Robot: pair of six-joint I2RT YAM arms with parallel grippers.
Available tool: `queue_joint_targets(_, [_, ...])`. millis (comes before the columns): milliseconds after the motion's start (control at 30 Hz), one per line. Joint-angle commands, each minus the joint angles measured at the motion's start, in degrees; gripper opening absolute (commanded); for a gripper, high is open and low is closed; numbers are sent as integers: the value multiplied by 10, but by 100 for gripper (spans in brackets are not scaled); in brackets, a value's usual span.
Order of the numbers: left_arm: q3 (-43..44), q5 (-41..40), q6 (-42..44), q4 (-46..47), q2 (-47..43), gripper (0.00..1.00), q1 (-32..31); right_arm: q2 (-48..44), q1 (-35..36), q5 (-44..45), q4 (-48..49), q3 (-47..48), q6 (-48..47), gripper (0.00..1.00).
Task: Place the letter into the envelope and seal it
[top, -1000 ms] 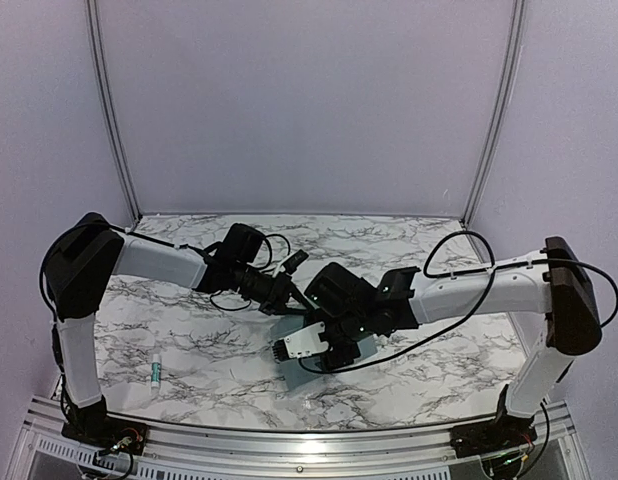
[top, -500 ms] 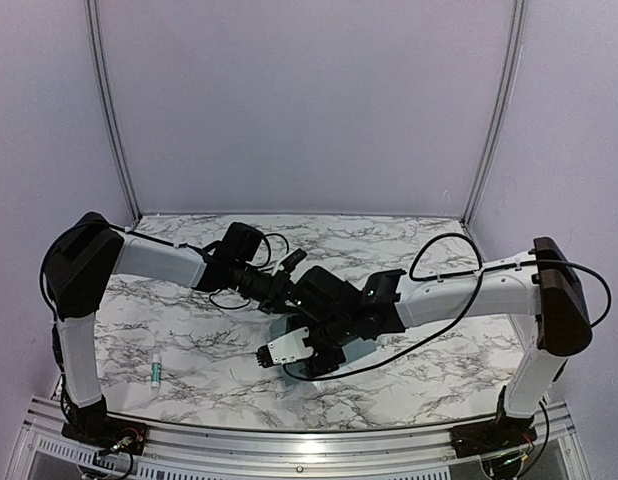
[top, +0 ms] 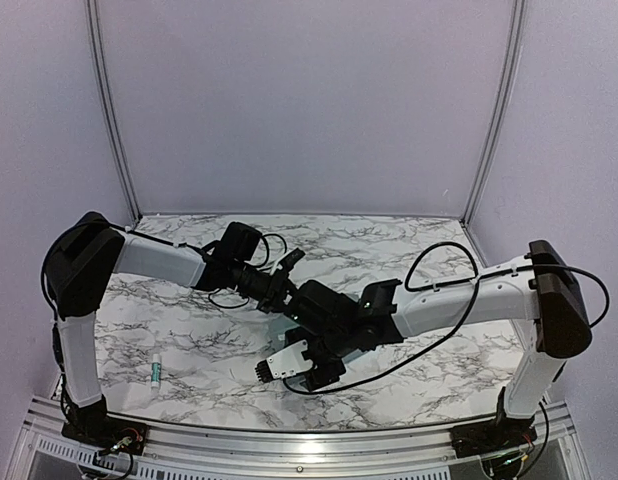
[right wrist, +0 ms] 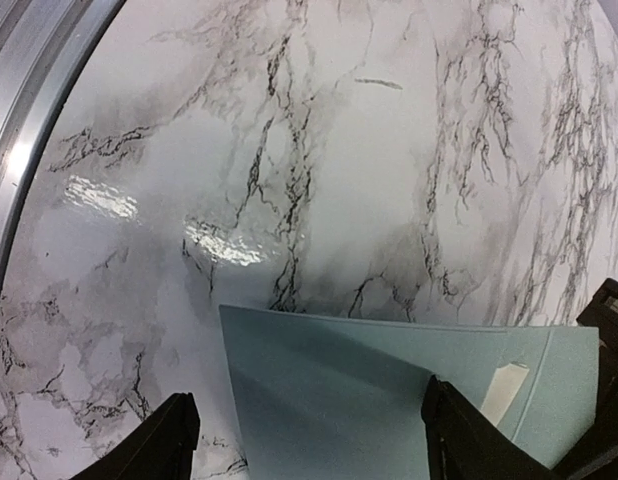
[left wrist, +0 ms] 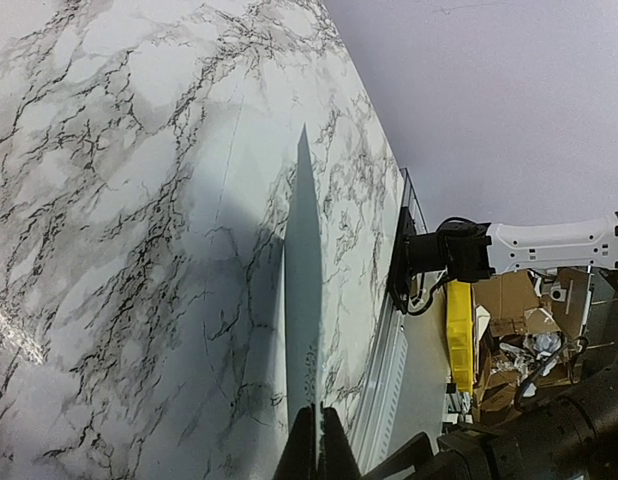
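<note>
The grey-blue envelope (right wrist: pixel 369 390) lies low over the marble table, one corner pointing to the front rail. My left gripper (left wrist: pixel 317 440) is shut on its thin edge, which shows edge-on (left wrist: pixel 302 300) in the left wrist view. My right gripper (right wrist: pixel 309 425) is open, with one finger (right wrist: pixel 174 440) left of the envelope's corner and the other over the sheet. In the top view my right gripper (top: pixel 282 368) and its wrist hide the envelope, with my left gripper (top: pixel 289 290) just behind. The letter is out of view. What the small cream patch (right wrist: pixel 504 385) on the envelope is, I cannot tell.
A small white-green tube (top: pixel 156 373) lies at the front left of the table. A metal rail (top: pixel 309 445) runs along the near edge, close to my right gripper. The two arms meet near the middle of the table.
My right arm has swung left and toward the front rail, and its gripper now covers the envelope in the top view. The left arm has held still.
</note>
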Motion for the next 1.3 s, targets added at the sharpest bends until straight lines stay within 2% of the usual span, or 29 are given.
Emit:
queue_joint_targets(0, [16,17,-1,12,12,0,3,-13,-11,13,-14,27,17,73])
queue_joint_targets(133, [17,30,-3,12,19,0,2,-51,-44,-69,-43,45,34,72])
queue_joint_targets(433, [20,11,41,-16,24,0,-10,-131,-187,-221,-51,23,75,67])
queue_joint_targets(633, [20,-39,96,-47,29,0,-33,-171,-269,-295,-50,-1,96,66])
queue_joint_targets(867, [8,-119,77,-34,24,0,-42,-225,-388,-366,-36,-39,118,68])
queue_joint_targets(1033, [-24,-219,13,15,-11,0,-42,-273,-485,-405,-13,-64,136,72])
queue_joint_targets(1200, [-45,-338,-50,53,-52,0,-42,-306,-537,-404,-10,-57,146,78])
queue_joint_targets(1233, [-51,-365,-69,67,-59,0,-42,-309,-539,-394,-10,-53,149,94])
queue_joint_targets(1267, [-58,-393,-89,81,-65,0,-42,-311,-539,-382,-10,-50,152,98])
